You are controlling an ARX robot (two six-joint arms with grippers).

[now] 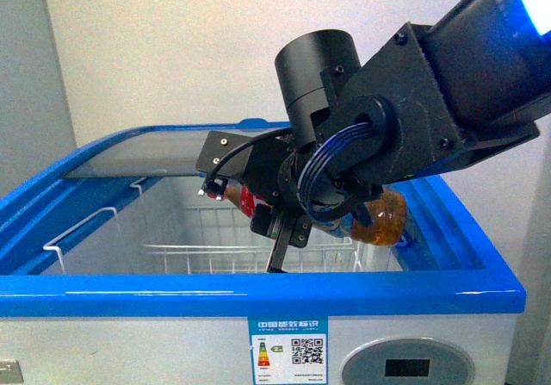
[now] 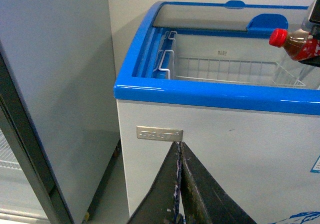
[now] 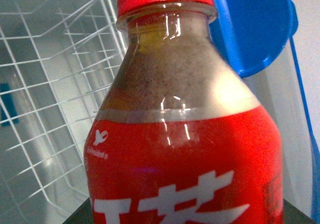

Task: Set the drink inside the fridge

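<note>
- Drink [image 1: 383, 217]: small clear plastic bottle of amber-brown liquid with a red cap and label. It sits centre-right in the front view, tilted on its side over the open fridge, above the white wire basket [image 1: 215, 256].
- Right gripper [image 1: 288, 215]: black, clenched around the bottle's red-labelled middle.
- Fridge [image 1: 258, 292]: white chest freezer with a blue rim, filling the lower frame. Its curved glass lid [image 1: 146, 157] is at upper left.
- Left gripper [image 2: 178, 184]: dark fingers pressed together, holding nothing, outside the fridge's white front wall.
</note>
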